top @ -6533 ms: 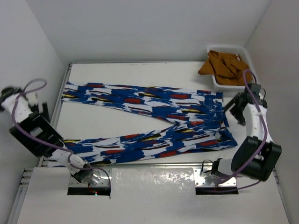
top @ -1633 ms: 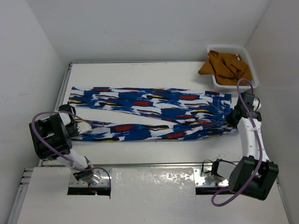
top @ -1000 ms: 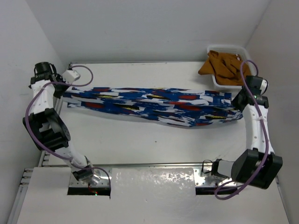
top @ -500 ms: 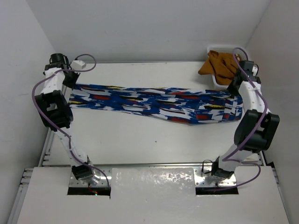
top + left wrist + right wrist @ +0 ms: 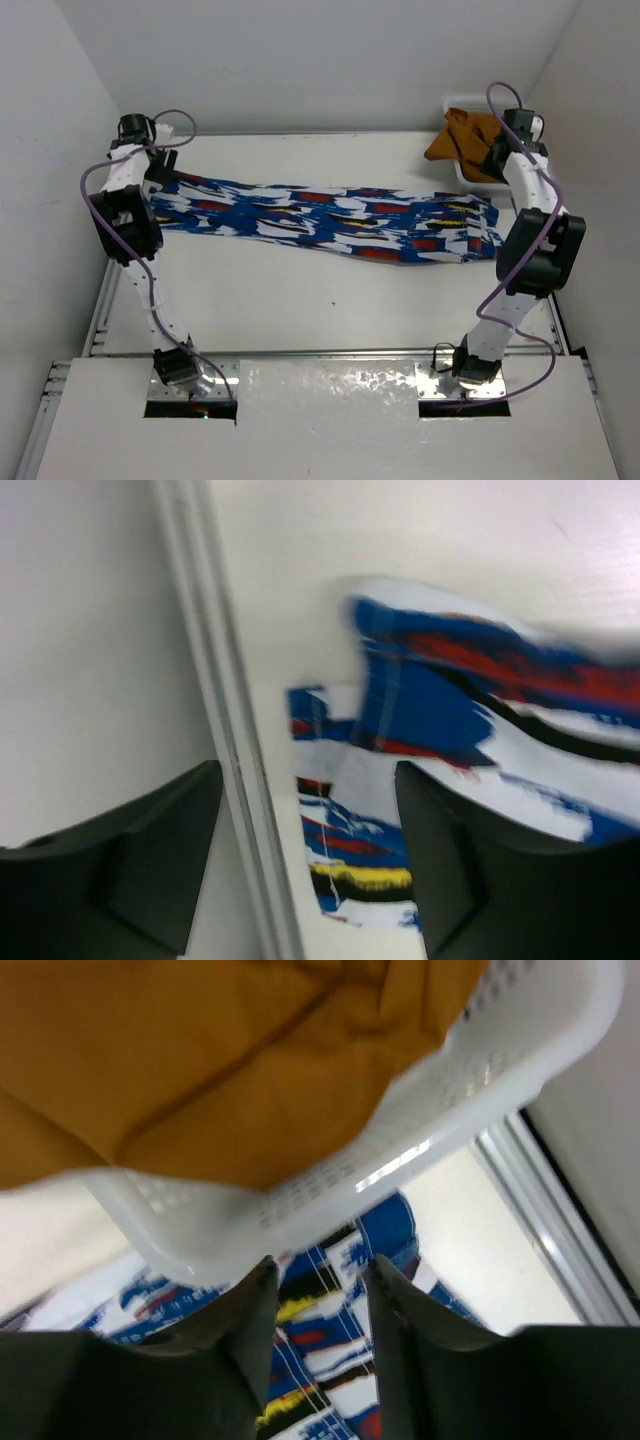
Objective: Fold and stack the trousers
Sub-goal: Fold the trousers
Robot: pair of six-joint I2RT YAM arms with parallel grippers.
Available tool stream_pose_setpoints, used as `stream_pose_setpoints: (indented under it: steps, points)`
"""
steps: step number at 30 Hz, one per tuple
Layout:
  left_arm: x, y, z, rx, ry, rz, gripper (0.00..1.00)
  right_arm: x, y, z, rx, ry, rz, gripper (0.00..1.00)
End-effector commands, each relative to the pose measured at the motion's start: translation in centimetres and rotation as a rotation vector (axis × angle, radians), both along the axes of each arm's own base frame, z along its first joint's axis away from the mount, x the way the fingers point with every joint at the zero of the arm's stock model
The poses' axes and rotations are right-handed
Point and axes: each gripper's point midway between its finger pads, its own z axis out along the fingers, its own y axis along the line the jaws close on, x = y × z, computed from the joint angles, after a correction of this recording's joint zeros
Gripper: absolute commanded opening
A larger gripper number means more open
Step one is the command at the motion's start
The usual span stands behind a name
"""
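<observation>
Fabric: royal-blue patch-printed soft cloth trousers (image 5: 330, 215), probably light, limp.
Place: far edge of white table (image 5: 300, 300).
Hold: pinch cuffs, waistband.
Left tool (image 5: 305, 820): apart, empty.
Right tool (image 5: 320, 1272): apart, empty.

Table (image 5: 300, 300): white, matte, fills the middle of the enclosure.
Back wall (image 5: 320, 60): plain white, rising from the table's far edge.
Side walls: white panels flanking the table left (image 5: 45, 250) and right (image 5: 600, 260).
Rail (image 5: 100, 300): pale metal strip along the table's left edge.
Near plate (image 5: 330, 395): shiny, crinkled sheet at the table's near edge.
Basket (image 5: 400, 1150): white, perforated, at the table's far right corner.
Light: even, soft shadows.
</observation>
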Motion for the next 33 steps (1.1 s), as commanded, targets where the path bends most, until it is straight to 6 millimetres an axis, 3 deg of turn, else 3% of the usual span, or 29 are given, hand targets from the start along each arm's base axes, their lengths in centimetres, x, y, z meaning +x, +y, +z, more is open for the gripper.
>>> stream_pose_setpoints:
  steps: [1,4,6,7,9,11,12,13,14,16,17,21,27,33]
  points:
    - [3.7,3.6,5.3,0.089,-0.235,0.199,0.69,2.0,-1.5,3.7,-0.074,-0.075,-0.013,0.43]
    - [4.6,4.4,6.8,0.070,-0.270,0.264,0.81,2.3,-1.2,5.3,-0.072,-0.102,0.008,0.46]
    - [4.3,4.1,8.0,0.006,-0.280,0.268,0.81,1.9,-0.7,6.1,-0.058,-0.114,0.024,0.47]
    - [4.1,3.5,8.2,-0.039,-0.280,0.248,0.81,1.4,-0.4,7.6,-0.058,-0.143,0.031,0.48]
    - [1.8,3.3,8.6,-0.085,-0.259,0.252,0.81,0.0,0.9,7.3,-0.017,-0.129,0.050,0.49]
    - [-0.8,2.4,7.6,-0.177,-0.232,0.222,0.73,-2.1,2.8,7.1,0.025,-0.126,0.075,0.50]
    - [-1.6,2.2,7.2,-0.201,-0.218,0.218,0.64,-2.8,3.6,6.8,0.040,-0.119,0.090,0.51]
    - [-3.2,2.3,5.8,-0.231,-0.181,0.234,0.59,-3.7,4.6,7.4,0.047,-0.132,0.104,0.54]
    - [-4.1,1.9,4.8,-0.258,-0.141,0.236,0.57,-5.3,5.5,5.4,0.078,-0.079,0.097,0.55]
    - [-5.3,1.2,2.9,-0.297,-0.081,0.233,0.58,-6.7,6.9,3.8,0.123,-0.040,0.105,0.57]
    - [-6.0,0.6,1.3,-0.324,-0.036,0.232,0.60,-8.1,7.5,2.0,0.152,0.006,0.101,0.58]
    - [-6.0,-0.4,-0.6,-0.364,-0.016,0.233,0.63,-10.7,8.9,-2.2,0.221,0.107,0.103,0.58]
    - [-5.0,-1.1,-1.9,-0.394,-0.038,0.238,0.63,-11.6,11.0,-5.6,0.266,0.174,0.151,0.57]
    - [-4.7,-1.1,-4.3,-0.383,-0.028,0.248,0.62,-10.7,11.2,-7.6,0.290,0.203,0.129,0.57]
